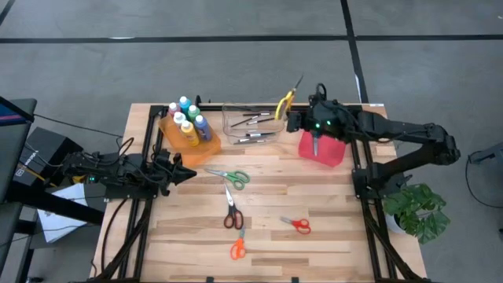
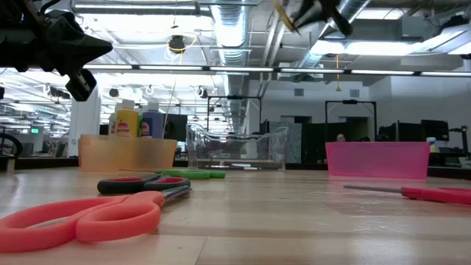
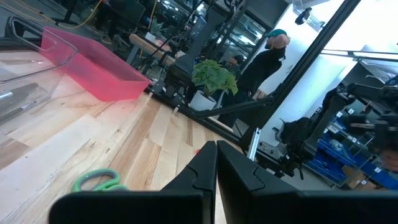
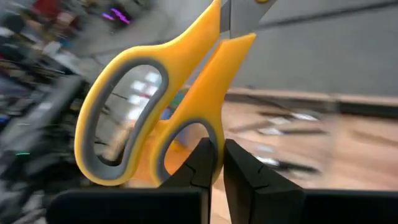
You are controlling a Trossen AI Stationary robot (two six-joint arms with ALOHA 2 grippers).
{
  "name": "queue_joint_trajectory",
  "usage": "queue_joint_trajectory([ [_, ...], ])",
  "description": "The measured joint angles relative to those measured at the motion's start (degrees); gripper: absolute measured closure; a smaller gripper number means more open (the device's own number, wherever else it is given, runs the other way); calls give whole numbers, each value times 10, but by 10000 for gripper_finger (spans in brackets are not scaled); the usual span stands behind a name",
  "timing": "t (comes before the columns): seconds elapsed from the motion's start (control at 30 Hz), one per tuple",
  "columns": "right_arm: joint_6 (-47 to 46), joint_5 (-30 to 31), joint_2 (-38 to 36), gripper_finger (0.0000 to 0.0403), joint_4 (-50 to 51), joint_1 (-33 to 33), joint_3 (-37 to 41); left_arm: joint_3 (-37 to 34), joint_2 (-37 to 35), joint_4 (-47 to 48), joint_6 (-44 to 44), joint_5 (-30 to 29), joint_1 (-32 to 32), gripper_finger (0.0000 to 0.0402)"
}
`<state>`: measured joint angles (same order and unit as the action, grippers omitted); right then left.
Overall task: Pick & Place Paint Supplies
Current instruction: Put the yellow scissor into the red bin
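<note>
Far left, the left gripper (image 1: 187, 174) is parked low over the table edge near the orange bin (image 1: 206, 147), fingers pinched together on nothing, so I'd say that arm is just waiting its turn. The orange bin already has the paint bottles (image 1: 187, 119) standing upright in it, which looks like that category is sorted. Just right of the gripper, the green scissors (image 1: 229, 176) lie flat on the wood, then the dark-handled scissors (image 1: 232, 212) and the orange scissors (image 1: 237, 247) closer to the front edge, all loose and not yet picked.

Middle back is the clear bin (image 1: 253, 124) with several paintbrushes (image 1: 253, 119) lying inside. The red scissors (image 1: 297, 225) sit on the table further right.

Then the action: the right gripper (image 1: 294, 119) is up in the air between the clear bin and the red bin (image 1: 324, 151), clamped on the handle of the yellow scissors (image 1: 288, 99), blades pointing away. My guess is they're headed for the red bin, since that 1 seems meant for scissors.
</note>
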<state>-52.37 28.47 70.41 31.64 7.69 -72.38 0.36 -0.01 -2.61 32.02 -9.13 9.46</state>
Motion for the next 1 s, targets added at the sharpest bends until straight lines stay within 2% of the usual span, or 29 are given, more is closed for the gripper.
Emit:
queue_joint_trajectory([
  [0.2, -61, -34, -5, 389, 174, 46, 0, 0, 0, 0, 0, 0, 0, 396],
  [0.4, -91, -36, -2, 390, 297, 48, 0, 0, 0, 0, 0, 0, 0, 396],
  [0.57, -112, -45, -3, 390, 339, 25, 12, 0, 0, 0, 0, 0, 0, 396],
  [0.73, -159, -64, -7, 390, 345, 10, 74, 0, 0, 0, 0, 0, 0, 396],
  [0.87, -168, -80, -7, 390, 338, 29, 115, 0, 0, 0, 0, 0, 0, 396],
  [1.0, -147, -98, -7, 390, 375, 78, 128, 0, 0, 0, 0, 0, 0, 396],
])
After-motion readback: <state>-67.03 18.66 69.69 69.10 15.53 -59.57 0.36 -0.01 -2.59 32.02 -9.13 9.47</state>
